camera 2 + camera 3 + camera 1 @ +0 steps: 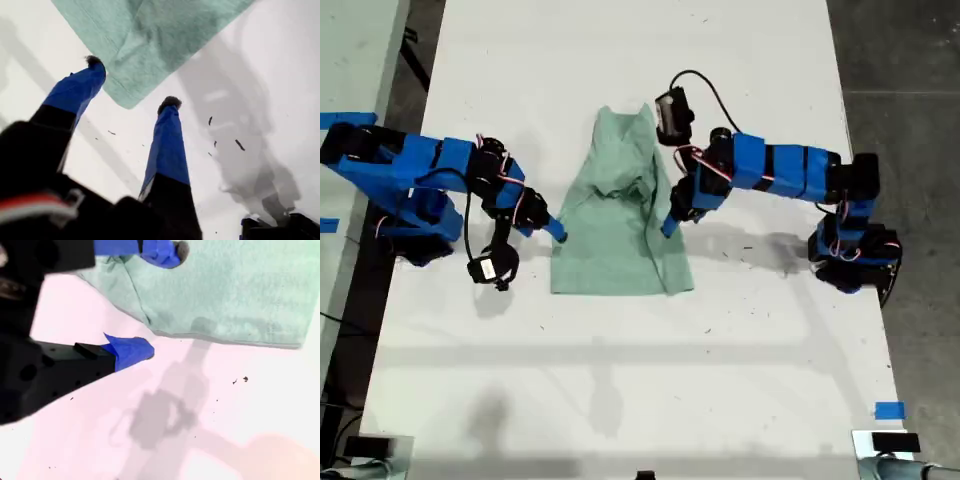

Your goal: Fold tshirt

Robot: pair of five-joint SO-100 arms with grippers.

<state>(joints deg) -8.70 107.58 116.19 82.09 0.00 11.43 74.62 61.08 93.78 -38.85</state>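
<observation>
The pale mint-green tshirt (615,245) lies partly folded in the middle of the white table, narrow at the far end and wide at the near hem. My first gripper (558,232) is on the arm at the exterior view's left. It hangs open at the shirt's side edge, and a cloth corner (125,100) shows between its blue fingers (167,145). My second gripper (668,228), on the other arm, is open over the opposite edge. One finger (165,251) is above the tshirt (240,290) and the other (132,351) is over bare table. Neither holds cloth.
The white table (640,380) runs well past the shirt toward the exterior view's bottom. Both arm bases sit near its side edges. A blue tape mark (889,410) is at the exterior view's lower right. Dark floor (905,60) borders the exterior view's right.
</observation>
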